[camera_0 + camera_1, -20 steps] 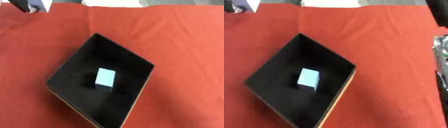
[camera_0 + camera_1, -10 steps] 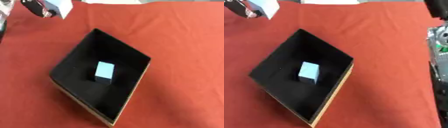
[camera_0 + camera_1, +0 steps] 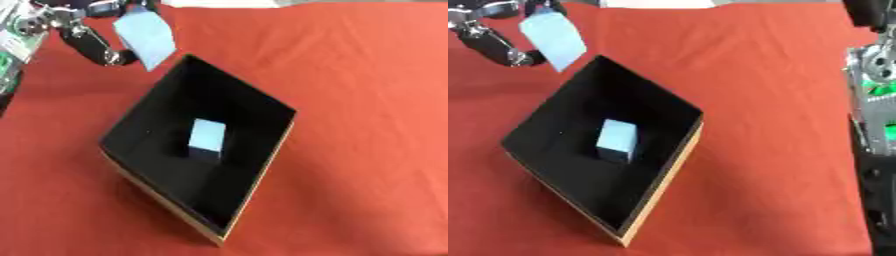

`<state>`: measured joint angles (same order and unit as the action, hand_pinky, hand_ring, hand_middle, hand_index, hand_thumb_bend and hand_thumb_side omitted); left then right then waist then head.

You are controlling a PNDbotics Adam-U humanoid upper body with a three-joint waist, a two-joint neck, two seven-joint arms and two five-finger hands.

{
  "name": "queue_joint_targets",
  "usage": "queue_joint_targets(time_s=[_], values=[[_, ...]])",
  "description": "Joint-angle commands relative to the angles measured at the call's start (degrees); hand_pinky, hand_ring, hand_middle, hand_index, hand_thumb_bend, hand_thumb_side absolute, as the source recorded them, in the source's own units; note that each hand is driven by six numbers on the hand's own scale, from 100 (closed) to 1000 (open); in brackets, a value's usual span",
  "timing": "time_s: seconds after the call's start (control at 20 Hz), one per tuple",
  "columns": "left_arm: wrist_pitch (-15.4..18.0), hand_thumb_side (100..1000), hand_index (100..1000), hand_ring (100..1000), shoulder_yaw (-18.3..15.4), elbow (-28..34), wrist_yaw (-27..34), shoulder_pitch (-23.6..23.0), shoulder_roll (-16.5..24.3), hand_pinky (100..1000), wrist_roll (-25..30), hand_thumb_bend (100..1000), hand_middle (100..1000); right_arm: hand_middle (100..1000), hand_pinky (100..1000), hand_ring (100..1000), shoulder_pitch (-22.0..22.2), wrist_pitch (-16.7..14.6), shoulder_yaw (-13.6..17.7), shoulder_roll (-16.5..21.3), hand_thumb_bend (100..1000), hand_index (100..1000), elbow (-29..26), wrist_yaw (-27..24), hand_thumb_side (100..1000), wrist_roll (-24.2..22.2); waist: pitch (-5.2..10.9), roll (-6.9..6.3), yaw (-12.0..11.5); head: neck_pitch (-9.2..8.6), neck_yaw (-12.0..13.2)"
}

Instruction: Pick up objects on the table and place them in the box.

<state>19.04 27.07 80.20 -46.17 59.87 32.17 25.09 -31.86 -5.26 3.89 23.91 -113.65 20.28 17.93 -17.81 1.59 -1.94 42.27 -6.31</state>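
Observation:
A black box (image 3: 248, 192) with tan outer sides sits cornerwise on the red cloth. One pale blue block (image 3: 208, 136) lies on its floor near the middle. My left hand (image 3: 83, 37) comes in from the upper left and is shut on a second pale blue block (image 3: 145, 36), held above the cloth just outside the box's far corner. Only my right arm's metal forearm (image 3: 874, 105) and a black finger of its hand show, along the right edge of the right eye view.
Red cloth (image 3: 367, 100) covers the table on all sides of the box. A white object (image 3: 658, 3) lies at the far edge of the table.
My left hand has carried the pale blue block from the far upper left toward the box's far corner. The views have also shifted, and the box and its block have stayed put.

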Motion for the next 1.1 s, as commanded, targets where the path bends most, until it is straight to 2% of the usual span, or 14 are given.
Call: queue_joint_targets(time_s=[0.05, 0.3, 0.6, 0.65, 0.8, 0.9, 1.1], values=[[-1.29, 100, 719, 524, 2.14, 5.09, 2.85, -0.67, 2.4, 371, 1.34, 256, 564, 521, 773, 599, -0.48, -0.18, 0.61, 0.47, 100, 794, -0.94, 0.54, 673, 0.19, 1.48, -0.05, -0.1, 0.23, -0.67], [-4.79, 100, 726, 537, 4.62, 11.52, 6.81, -3.34, 3.56, 389, 4.64, 263, 578, 521, 773, 599, -0.44, -0.21, 0.7, 0.37, 100, 794, -0.94, 0.56, 673, 0.39, 1.3, -0.03, -0.04, 0.24, -1.21], [-9.38, 100, 728, 537, 4.75, 19.06, 11.44, -5.95, 3.91, 388, 8.9, 235, 580, 520, 773, 597, -0.49, -0.22, 0.71, 0.25, 100, 794, -0.94, 0.42, 674, 0.52, 0.95, 0.01, 0.08, 0.23, -1.16], [-10.13, 100, 728, 539, 4.69, 20.28, 12.18, -6.29, 4.09, 391, 9.64, 250, 581, 519, 773, 597, -0.49, -0.21, 0.72, 0.24, 100, 794, -0.94, 0.39, 675, 0.55, 0.88, 0.02, 0.09, 0.21, -1.1], [-12.41, 100, 732, 544, 3.62, 24.03, 11.96, -6.46, 5.3, 411, 11.3, 423, 591, 519, 773, 597, -0.48, -0.16, 0.72, 0.3, 100, 794, -0.94, 0.32, 676, 0.6, 0.78, 0.08, 0.0, 0.41, -1.09], [-13.82, 100, 719, 538, 2.43, 26.17, 10.56, -6.28, 6.78, 403, 12.19, 481, 579, 519, 773, 597, -0.41, -0.12, 0.7, 0.42, 100, 794, -0.94, 0.31, 676, 0.58, 0.81, 0.07, -0.16, 0.56, -1.19], [-15.75, 100, 716, 536, -0.98, 29.11, 7.25, -5.68, 9.86, 404, 12.5, 531, 578, 520, 773, 597, -0.02, 0.0, 0.75, 0.8, 100, 794, -0.94, 0.44, 675, 0.58, 1.27, -0.21, -0.69, 1.47, -1.93]])
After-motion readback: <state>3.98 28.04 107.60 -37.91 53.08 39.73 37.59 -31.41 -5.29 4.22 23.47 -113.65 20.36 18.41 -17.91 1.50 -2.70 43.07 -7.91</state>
